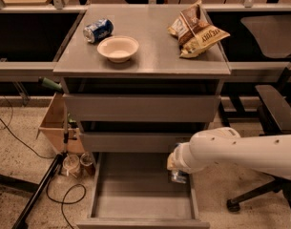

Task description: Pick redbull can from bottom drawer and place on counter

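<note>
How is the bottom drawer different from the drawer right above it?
The bottom drawer is pulled out, so you can see inside it; the middle drawer is pushed shut. The bottom drawer has a low, narrow front; the middle drawer's front is taller. The gripper hangs over the bottom drawer's right side, below the middle drawer. Both drawers are grey.
</note>
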